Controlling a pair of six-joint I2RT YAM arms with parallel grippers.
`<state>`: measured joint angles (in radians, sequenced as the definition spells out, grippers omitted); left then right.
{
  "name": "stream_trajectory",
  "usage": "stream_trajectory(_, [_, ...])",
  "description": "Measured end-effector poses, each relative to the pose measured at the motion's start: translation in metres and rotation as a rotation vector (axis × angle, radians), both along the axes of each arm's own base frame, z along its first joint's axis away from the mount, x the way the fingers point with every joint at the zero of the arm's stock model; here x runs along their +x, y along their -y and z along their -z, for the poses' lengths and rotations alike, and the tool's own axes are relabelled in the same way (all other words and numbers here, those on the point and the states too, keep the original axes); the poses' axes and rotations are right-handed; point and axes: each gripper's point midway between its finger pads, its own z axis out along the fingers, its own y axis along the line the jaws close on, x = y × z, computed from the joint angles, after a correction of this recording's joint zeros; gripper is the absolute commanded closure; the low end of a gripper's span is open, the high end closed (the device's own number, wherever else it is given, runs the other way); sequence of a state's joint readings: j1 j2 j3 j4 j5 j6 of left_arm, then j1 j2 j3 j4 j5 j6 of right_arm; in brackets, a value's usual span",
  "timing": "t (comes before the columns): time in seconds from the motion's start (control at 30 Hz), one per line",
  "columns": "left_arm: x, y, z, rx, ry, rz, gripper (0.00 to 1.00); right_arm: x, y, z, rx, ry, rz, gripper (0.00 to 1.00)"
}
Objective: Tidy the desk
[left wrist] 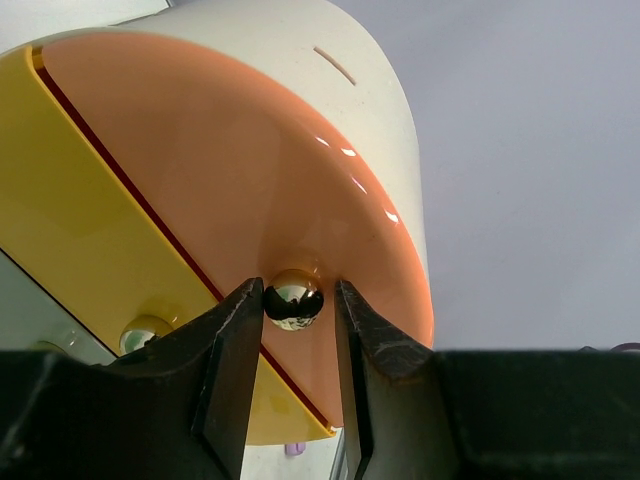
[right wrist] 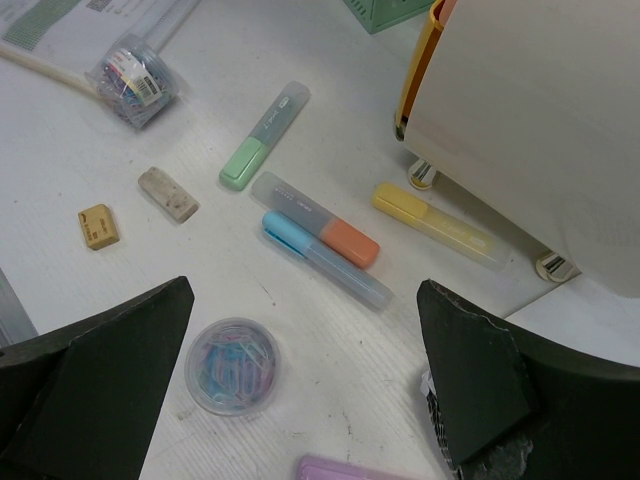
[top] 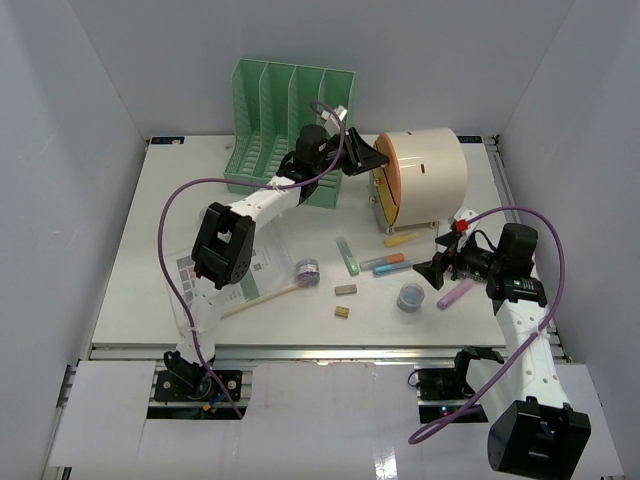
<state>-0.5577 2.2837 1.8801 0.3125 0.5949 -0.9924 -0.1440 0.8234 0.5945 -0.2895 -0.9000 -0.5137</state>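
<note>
Top view: the desk is the white tabletop filling the floor of the white-walled enclosure, its metal rail along the near edge just ahead of your arm bases. At the back stand a green slotted file rack and, to its right, a cream cylindrical drawer box. Your left gripper is up against the box's front face. Your right gripper hangs over the right-hand part of the desk. Left wrist view: the fingers bracket a shiny brass knob on the orange drawer front. One pad looks to touch it and a sliver of orange shows at the other, so you cannot tell whether the knob is clamped. Right wrist view: jaws spread wide, nothing between them. Below lie a green highlighter, an orange-capped one touching a blue one, a yellow one near the box's feet, a tub of paper clips, a second tub, a grey eraser and a tan eraser.
</note>
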Motion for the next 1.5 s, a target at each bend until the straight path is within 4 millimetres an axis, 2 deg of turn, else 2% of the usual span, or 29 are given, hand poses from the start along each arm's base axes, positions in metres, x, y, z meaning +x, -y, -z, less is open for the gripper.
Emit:
stream_trajectory(0.2, [-0.001, 0.000, 0.002, 0.004, -0.005, 0.001, 0.63, 0.000, 0.001, 0.000, -0.004, 0.002, 0.002, 0.00])
stream_trajectory(0.27, [-0.001, 0.000, 0.002, 0.006, -0.010, 0.002, 0.69, 0.001, 0.001, 0.000, -0.006, 0.003, 0.003, 0.00])
stream_trajectory(0.4, [-0.001, 0.001, 0.003, 0.007, -0.011, 0.002, 0.76, 0.001, 0.001, 0.001, -0.010, 0.007, 0.004, 0.00])
stream_trajectory(0.63, [-0.007, -0.006, 0.005, 0.026, 0.008, -0.014, 0.79, 0.001, 0.002, 0.001, -0.014, 0.010, 0.005, 0.00])
stream_trajectory(0.93, [-0.031, -0.041, 0.002, 0.087, 0.030, -0.054, 0.79, 0.002, 0.002, 0.001, -0.018, 0.012, 0.006, 0.00])
stream_trajectory(1.2, [-0.038, -0.075, 0.003, 0.105, 0.032, -0.068, 0.77, 0.002, 0.003, 0.001, -0.019, 0.012, 0.007, 0.00])
stream_trajectory(1.3, [-0.040, -0.080, 0.004, 0.109, 0.038, -0.062, 0.66, 0.002, 0.003, 0.002, -0.020, 0.012, 0.007, 0.00])
stream_trajectory(1.4, [-0.041, -0.080, 0.003, 0.110, 0.042, -0.050, 0.34, 0.002, 0.003, 0.003, -0.021, 0.010, 0.006, 0.00])
stream_trajectory(1.5, [-0.044, -0.080, 0.004, 0.113, 0.037, -0.033, 0.14, 0.002, 0.003, 0.003, -0.023, 0.011, 0.005, 0.00])
